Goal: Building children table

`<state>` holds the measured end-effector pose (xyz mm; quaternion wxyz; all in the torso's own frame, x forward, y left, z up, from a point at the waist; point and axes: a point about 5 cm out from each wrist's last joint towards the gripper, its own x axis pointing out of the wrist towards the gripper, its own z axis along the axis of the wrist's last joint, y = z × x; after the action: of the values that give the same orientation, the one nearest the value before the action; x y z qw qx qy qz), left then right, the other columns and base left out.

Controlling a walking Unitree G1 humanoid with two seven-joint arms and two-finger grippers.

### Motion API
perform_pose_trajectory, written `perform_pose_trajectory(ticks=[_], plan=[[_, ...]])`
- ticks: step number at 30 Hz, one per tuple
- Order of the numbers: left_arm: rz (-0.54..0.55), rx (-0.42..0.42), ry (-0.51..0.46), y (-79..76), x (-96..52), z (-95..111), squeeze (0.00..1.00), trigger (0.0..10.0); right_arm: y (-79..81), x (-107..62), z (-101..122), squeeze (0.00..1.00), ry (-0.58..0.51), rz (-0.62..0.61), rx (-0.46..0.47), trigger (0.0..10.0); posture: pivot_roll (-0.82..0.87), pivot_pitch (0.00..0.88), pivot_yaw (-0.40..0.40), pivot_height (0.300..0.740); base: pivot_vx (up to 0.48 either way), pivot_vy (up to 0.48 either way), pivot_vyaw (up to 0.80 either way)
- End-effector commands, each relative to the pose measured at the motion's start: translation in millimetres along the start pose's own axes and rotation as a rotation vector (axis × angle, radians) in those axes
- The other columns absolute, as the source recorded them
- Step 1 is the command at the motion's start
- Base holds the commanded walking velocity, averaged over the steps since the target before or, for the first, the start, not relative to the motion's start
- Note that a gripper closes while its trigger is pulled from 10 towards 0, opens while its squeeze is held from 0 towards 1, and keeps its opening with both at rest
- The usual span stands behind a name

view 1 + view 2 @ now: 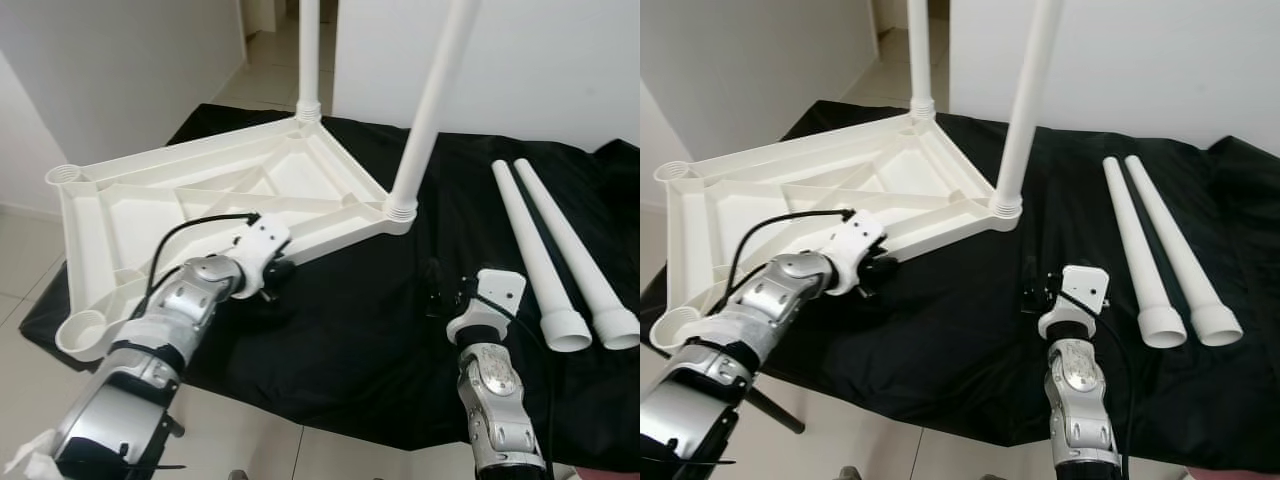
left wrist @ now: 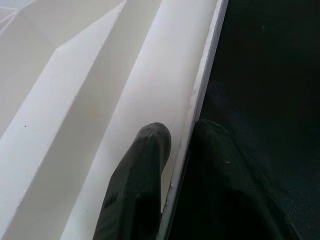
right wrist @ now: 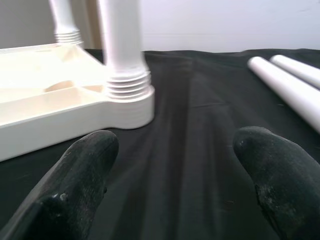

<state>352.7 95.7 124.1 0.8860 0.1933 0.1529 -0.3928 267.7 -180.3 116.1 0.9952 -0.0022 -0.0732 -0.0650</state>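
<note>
Tabletop [image 1: 200,200] lies upside down on the black cloth [image 1: 380,330], in the left half of the head views, with 2 legs [image 1: 432,105] already standing in its far corners. Near the centre, the left gripper [image 2: 175,150] is pinched on the near rim, 1 finger inside and 1 outside. Lower right, the right gripper [image 3: 175,165] hovers above the cloth with fingers wide apart, holding nothing. At the right, 2 loose legs [image 1: 550,260] lie side by side, wide ends toward the robot. I judge the white plastic light, stiff and rather smooth, so the ribbed rim gives a good hold; a leg is best taken near its middle.
</note>
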Motion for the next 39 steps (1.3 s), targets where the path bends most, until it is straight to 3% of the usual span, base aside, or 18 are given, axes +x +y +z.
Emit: perform_pose_trajectory(ticks=[1, 4, 5, 6, 8, 9, 12, 13, 16, 22, 24, 25, 27, 28, 30, 31, 35, 39], plan=[[-0.018, 0.042, -0.044, -12.3, 6.3, 10.0, 0.0, 10.0, 0.7, 1.4, -2.1, 0.0, 0.009, 0.0, 0.0, 10.0, -0.06, 0.0, 0.009, 0.74, 0.0, 0.0, 0.0], [-0.018, 0.042, -0.044, -12.3, 6.3, 10.0, 0.0, 10.0, 0.7, 1.4, -2.1, 0.0, 0.009, 0.0, 0.0, 10.0, -0.06, 0.0, 0.009, 0.74, 0.0, 0.0, 0.0], [-0.049, 0.036, -0.067, -20.9, 10.2, 14.9, 0.0, 10.0, 1.6, 3.1, -1.8, 0.0, 0.007, 0.002, 0.001, 10.0, -0.06, 0.0, 0.01, 0.74, 0.0, 0.0, 0.0], [-0.085, 0.028, -0.09, -29.7, 13.9, 20.4, 1.0, 10.0, 2.3, 5.3, -1.5, 0.0, 0.004, 0.002, 0.002, 10.0, -0.06, 0.0, 0.011, 0.74, 0.0, 0.0, 0.0], [-0.085, 0.028, -0.09, -29.7, 13.9, 20.4, 1.0, 10.0, 2.3, 5.3, -1.5, 0.0, 0.004, 0.002, 0.002, 10.0, -0.06, 0.0, 0.011, 0.74, 0.0, 0.0, 0.0], [-0.134, 0.031, -0.118, -41.4, 18.4, 28.3, 1.0, 10.0, 3.0, 9.0, -0.8, 0.0, -0.002, 0.001, 0.004, 10.0, -0.05, 0.0, 0.013, 0.74, 0.0, 0.0, 0.0], [-0.149, 0.054, -0.129, -46.5, 20.5, 33.2, 1.0, 10.0, 3.1, 11.1, 0.0, 0.0, -0.007, 0.0, 0.005, 10.0, -0.05, 0.0, 0.014, 0.74, 0.0, 0.0, 0.0], [-0.154, 0.056, -0.136, -47.7, 21.0, 35.6, 0.0, 10.0, 3.1, 12.0, 0.2, 0.0, -0.008, -0.002, 0.006, 10.0, -0.05, 0.0, 0.014, 0.74, 0.0, 0.0, 0.0], [-0.16, 0.053, -0.148, -48.0, 20.5, 38.5, 0.0, 10.0, 3.3, 12.7, 0.5, 0.0, -0.01, -0.003, 0.006, 10.0, -0.05, 0.0, 0.015, 0.74, 0.0, 0.0, 0.0], [-0.16, 0.029, -0.254, -30.6, 5.7, 59.0, 0.0, 10.0, 3.4, 16.5, 2.5, 0.0, -0.022, -0.011, 0.009, 10.0, -0.05, 0.0, 0.019, 0.74, 0.0, 0.0, 0.0], [-0.142, 0.025, -0.286, -22.3, -0.6, 63.7, 0.0, 10.0, 3.7, 17.0, 2.5, 0.0, -0.023, -0.01, 0.01, 10.0, -0.05, 0.0, 0.019, 0.74, 0.0, 0.0, 0.0], [-0.088, 0.017, -0.327, -3.8, -13.8, 68.7, 0.0, 10.0, 4.1, 18.0, 1.7, 0.0, -0.025, -0.011, 0.012, 10.0, -0.04, 0.0, 0.018, 0.74, 0.0, 0.0, 0.0], [-0.07, 0.015, -0.334, 1.0, -17.4, 69.3, 0.0, 10.0, 4.2, 18.4, 1.4, 0.0, -0.026, -0.012, 0.012, 10.0, -0.04, 0.0, 0.018, 0.74, 0.0, 0.0, 0.0], [-0.07, 0.015, -0.334, 1.0, -17.4, 69.3, 0.0, 10.0, 4.2, 18.4, 1.4, 0.0, -0.026, -0.012, 0.012, 10.0, -0.04, 0.0, 0.018, 0.74, 0.0, 0.0, 0.0], [0.026, 0.018, -0.314, 20.7, -26.5, 63.1, 0.0, 10.0, 3.8, 18.7, 0.0, 0.0, -0.026, -0.016, 0.008, 10.0, -0.03, 0.0, 0.013, 0.74, 0.0, 0.0, 0.0], [0.026, 0.018, -0.314, 20.7, -26.5, 63.1, 0.0, 10.0, 3.8, 18.7, 0.0, 0.0, -0.026, -0.016, 0.008, 10.0, -0.03, 0.0, 0.013, 0.74, 0.0, 0.0, 0.0], [0.195, 0.083, -0.264, 47.2, -42.9, 46.1, 0.0, 10.0, 1.9, 19.1, -1.3, 0.0, -0.025, -0.027, -0.001, 10.0, -0.03, 0.0, 0.008, 0.74, 0.0, 0.0, 0.0], [0.227, 0.095, -0.245, 52.6, -49.0, 40.0, 0.0, 10.0, 0.7, 19.0, -1.4, 0.0, -0.025, -0.03, -0.003, 10.0, -0.03, 0.0, 0.006, 0.74, 0.0, 0.0, 0.0]])
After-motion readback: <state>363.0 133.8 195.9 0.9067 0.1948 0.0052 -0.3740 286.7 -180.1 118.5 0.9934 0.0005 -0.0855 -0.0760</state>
